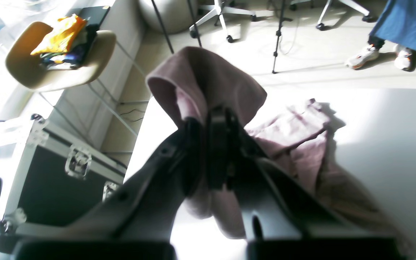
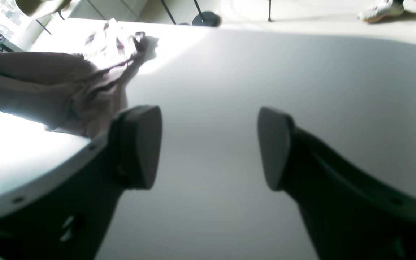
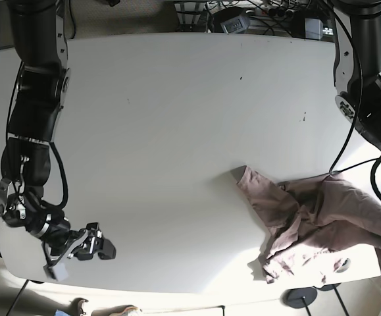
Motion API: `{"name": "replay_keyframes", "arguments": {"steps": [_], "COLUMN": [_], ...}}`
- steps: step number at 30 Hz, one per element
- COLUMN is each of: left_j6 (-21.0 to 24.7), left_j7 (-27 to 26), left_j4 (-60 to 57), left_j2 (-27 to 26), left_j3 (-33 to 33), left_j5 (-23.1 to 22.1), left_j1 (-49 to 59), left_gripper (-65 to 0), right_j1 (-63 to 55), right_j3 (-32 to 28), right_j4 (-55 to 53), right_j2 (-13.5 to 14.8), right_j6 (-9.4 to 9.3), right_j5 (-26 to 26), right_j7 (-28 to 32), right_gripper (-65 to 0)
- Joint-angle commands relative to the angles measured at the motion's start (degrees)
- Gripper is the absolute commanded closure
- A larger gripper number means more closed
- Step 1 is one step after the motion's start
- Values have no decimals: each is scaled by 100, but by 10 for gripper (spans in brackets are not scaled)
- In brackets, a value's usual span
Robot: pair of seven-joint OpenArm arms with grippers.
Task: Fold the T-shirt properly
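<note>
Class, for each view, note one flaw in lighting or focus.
Left wrist: window glare blows out the chair side, and the left pincer, shut on the shirt, is blurred. Right wrist: the sunlit table corner is overexposed. Base: a bright patch washes out the table edge by the shirt.

A white table (image 3: 177, 118) with rounded corners carries one thing: a crumpled pink T-shirt (image 3: 308, 220) lying near its front right corner, reaching to the right edge. Part of the cloth is raised off the surface. A few small dark specks mark the bare top.
</note>
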Motion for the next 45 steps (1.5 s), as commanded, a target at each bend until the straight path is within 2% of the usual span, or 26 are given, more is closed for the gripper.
{"name": "replay_keyframes", "arguments": {"steps": [1,8,12,14,15,16,17,20,24,26,28,33,34,36,39,41,45], "left_j6": [-238,-369,-369,-369,-369,-369,-369,-369,-343,-264,167,1011,1310,1670,2154,2189,2180], "left_j7": [-131,-131,-131,-131,-131,-131,-131,-131,-202,-817,-1512,-3199,-3718,-4307,-4905,-5353,-5599], "left_j4": [498,1395,1518,1518,1527,1527,1500,1237,278,-583,-1339,-3159,-3599,-4117,-5128,-5858,-6860], "left_j2": [-50,-24,3,3,3,3,3,152,231,539,636,627,609,530,398,363,390], "left_j3": [-176,-756,-1152,-1310,-1415,-1486,-1486,-1336,-545,-413,-325,642,879,1161,1811,2154,2426], "left_j5": [-93,-93,-84,-58,-58,-58,-67,-84,-84,-49,-49,-58,-49,-49,-49,-49,-49], "left_j1": [441,2226,2929,3131,3202,3263,3263,3228,2859,2498,2287,1540,1347,1074,547,257,-25], "left_gripper": [0,0,-4,-144,-236,-361,-426,-435,-435,-433,-433,-433,-433,-433,-436,-438,-438], "right_j1": [-164,-946,-1060,-1122,-1131,-1131,-1140,-1140,-1140,-1148,-1210,-1368,-1412,-1421,-1553,-1579,-1685], "right_j3": [36,-25,-491,-579,-588,-597,-597,-597,-597,-588,-579,-561,-561,-561,-553,-544,-403], "right_j4": [333,377,386,386,386,386,386,386,395,395,430,667,755,773,799,799,843], "right_j2": [-66,-699,-735,-735,-735,-735,-735,-735,-735,-735,-743,-743,-743,-752,-743,-735,-726], "right_j6": [27,27,27,27,27,27,27,27,27,27,27,27,27,27,27,27,27], "right_j5": [166,130,139,139,139,139,139,166,183,174,183,174,148,148,174,183,183], "right_j7": [249,258,451,460,460,460,460,460,451,451,451,460,460,460,460,460,460], "right_gripper": [-495,-506,-504,-504,-504,-504,-504,-503,-503,-503,-503,-503,-503,-503,-503,-503,-503]}}
